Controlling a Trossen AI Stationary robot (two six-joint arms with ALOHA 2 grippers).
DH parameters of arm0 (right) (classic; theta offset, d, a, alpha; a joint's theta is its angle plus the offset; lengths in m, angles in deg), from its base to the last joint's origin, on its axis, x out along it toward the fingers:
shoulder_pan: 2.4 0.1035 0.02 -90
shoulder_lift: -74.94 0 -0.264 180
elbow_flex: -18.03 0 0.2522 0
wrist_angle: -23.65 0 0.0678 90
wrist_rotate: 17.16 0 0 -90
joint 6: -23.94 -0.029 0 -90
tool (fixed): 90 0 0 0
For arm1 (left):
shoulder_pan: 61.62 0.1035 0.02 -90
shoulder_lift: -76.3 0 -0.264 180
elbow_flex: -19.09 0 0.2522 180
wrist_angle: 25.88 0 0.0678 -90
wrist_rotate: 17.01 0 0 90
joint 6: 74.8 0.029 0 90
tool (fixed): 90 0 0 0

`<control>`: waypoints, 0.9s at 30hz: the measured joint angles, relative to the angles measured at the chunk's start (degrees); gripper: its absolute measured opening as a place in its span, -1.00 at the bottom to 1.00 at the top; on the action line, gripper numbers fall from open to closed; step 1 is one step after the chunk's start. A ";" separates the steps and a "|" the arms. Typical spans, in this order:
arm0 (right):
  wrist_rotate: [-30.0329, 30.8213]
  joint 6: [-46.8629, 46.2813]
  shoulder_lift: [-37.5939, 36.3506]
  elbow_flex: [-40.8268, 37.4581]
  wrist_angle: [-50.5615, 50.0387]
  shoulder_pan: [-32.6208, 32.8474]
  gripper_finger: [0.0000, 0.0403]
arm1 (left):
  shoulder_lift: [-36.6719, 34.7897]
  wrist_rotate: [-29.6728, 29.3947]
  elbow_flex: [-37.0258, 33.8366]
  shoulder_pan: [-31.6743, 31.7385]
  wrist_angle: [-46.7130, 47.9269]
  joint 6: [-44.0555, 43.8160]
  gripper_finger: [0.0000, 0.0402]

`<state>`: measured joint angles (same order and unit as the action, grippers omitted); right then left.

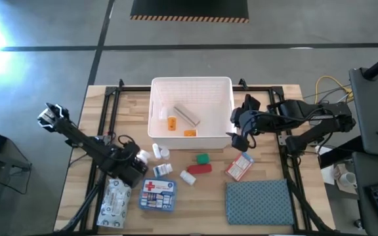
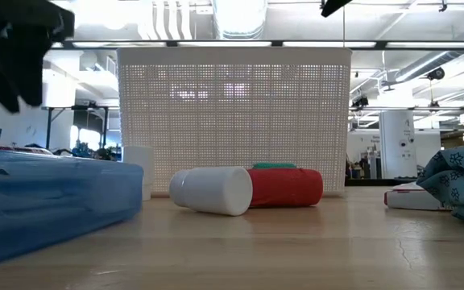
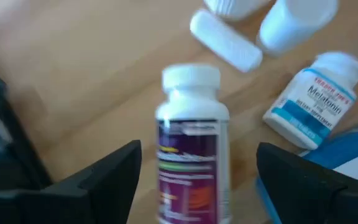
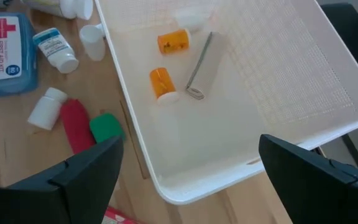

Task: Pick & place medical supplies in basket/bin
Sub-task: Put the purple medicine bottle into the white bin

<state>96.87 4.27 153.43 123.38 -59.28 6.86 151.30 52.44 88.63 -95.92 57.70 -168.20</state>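
— Two orange vials and a grey flat pack are already seen inside the white basket [image 1: 191, 85]. How is the left gripper [image 3: 194, 174] placed?

— It is held low over the near-left part of the table, its fingers spread apart on either side of a white-capped bottle with a purple label [image 3: 193, 140]. No contact with the bottle's sides can be made out, so nothing is judged to be gripped.

— And the right gripper [image 1: 239, 134]?

— It is parked at the basket's right rim, fingers wide apart and empty.

— What is left on the table?

— A blue first-aid box [image 1: 158, 195], a patterned white packet [image 1: 115, 198], a blue-labelled bottle [image 3: 312, 102], a small white tube [image 3: 225, 42], a red roll [image 1: 199, 169], a green block [image 1: 203, 158] and a red-and-white carton [image 1: 239, 167]. A blue-grey cloth [image 1: 259, 201] is also seen at the near right.

— How is the purple-labelled bottle expected to handle?

— It is judged to be light, rigid plastic with a smooth, somewhat slippery label; being round, it could be rolled away if nudged. Hold would best be taken across the labelled body, below the cap, with the fingers squared to its sides. Crushing is not thought likely.
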 joint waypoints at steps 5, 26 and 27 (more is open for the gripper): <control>0.00 0.40 0.00 0.00 0.02 -0.01 0.81 | 0.00 1.90 -6.04 0.00 -8.67 -0.42 0.47; -0.02 -0.93 0.04 0.00 0.63 0.00 0.81 | 1.73 7.32 -16.10 -0.02 -13.67 1.42 0.42; 0.00 -0.93 0.04 0.00 0.69 -0.02 0.81 | 1.73 7.38 -16.27 0.00 -13.52 2.23 0.39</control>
<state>96.87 3.34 153.48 123.38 -58.58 6.84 153.03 59.81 72.36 -95.92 44.18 -165.97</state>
